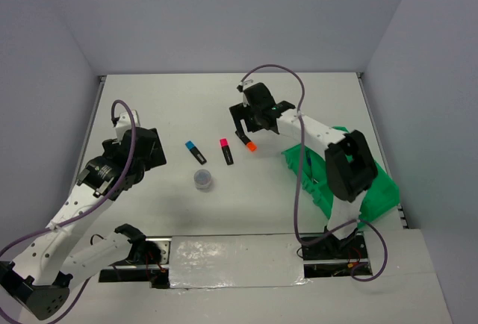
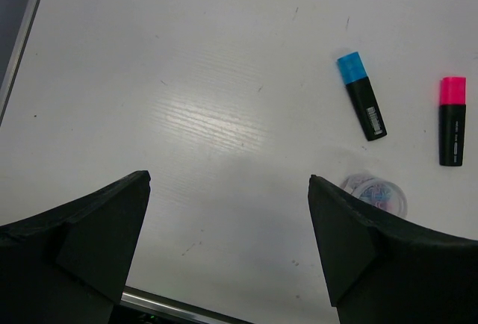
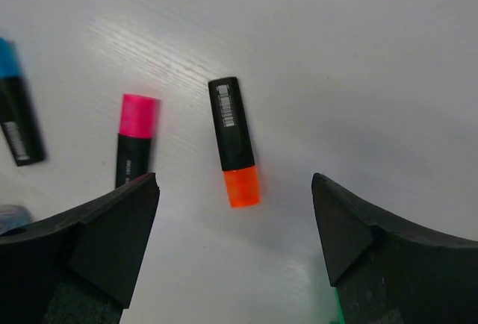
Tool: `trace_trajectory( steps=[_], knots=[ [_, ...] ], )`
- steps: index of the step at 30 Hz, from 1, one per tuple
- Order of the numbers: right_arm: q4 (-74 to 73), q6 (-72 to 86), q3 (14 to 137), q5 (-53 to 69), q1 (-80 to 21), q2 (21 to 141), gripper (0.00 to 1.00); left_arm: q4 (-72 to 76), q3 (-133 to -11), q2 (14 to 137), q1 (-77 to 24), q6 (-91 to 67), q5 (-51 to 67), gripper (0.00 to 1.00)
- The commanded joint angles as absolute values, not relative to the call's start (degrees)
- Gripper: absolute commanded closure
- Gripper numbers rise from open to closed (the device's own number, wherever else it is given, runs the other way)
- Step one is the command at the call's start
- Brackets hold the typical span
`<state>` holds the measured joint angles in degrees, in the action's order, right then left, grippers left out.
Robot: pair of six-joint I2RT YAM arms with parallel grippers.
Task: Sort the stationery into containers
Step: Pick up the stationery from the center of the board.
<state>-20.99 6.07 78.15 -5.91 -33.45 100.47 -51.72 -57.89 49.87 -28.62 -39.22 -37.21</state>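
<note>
Orange highlighter [image 3: 233,141] lies flat on the table [image 1: 164,107], just beside the pink highlighter [image 3: 134,139]. Blue highlighter [image 2: 362,96] sits a bit further left, and the tub [image 2: 376,192] is near them on the arms' side. None of these is in the green tray [image 1: 381,193], which is off at the right, well apart from them.

Right gripper [image 3: 233,182] hovers over the orange one with its jaws spread wide and nothing held; in the wrist view the marker lies between the fingers. Left gripper [image 2: 228,178] hangs over bare table left of the blue highlighter, also wide open and empty.

Risks:
- The pink highlighter is close, so the left-hand finger could land on it or knock it on the way down.
- The marker sits slightly skewed to the fingers, so it may twist as they close.
- A pinch on the cap end rather than the body could let it tip or slip out on the carry.

Hard to read:
- The right arm [image 1: 347,163] covers most of the tray, so its compartments and contents cannot be made out.
- No other pens or bottle can be made out anywhere.
- The pink marker's lower end hides behind a finger in the right wrist view, and the tub is cut by a finger in the left one.
- Height of the right gripper above the table is unclear.
</note>
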Motion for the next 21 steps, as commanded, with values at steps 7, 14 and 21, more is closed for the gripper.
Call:
trace_trajectory(
  steps=[7,14,21],
  knots=[
    [-30.15,-1.58,88.68,-0.27,-32.34,115.13,0.12,-49.57,-59.33,49.92,-27.86,-37.09,-35.51,0.01],
    [-27.87,-1.50,87.45,2.28,-32.52,120.58,0.23,-48.08,-59.06,50.10,-27.25,-35.42,-33.22,0.01],
    [-28.21,-1.58,86.14,1.14,-33.14,121.03,0.79,-47.29,-58.89,50.10,-26.46,-34.54,-31.73,0.01]
  ],
)
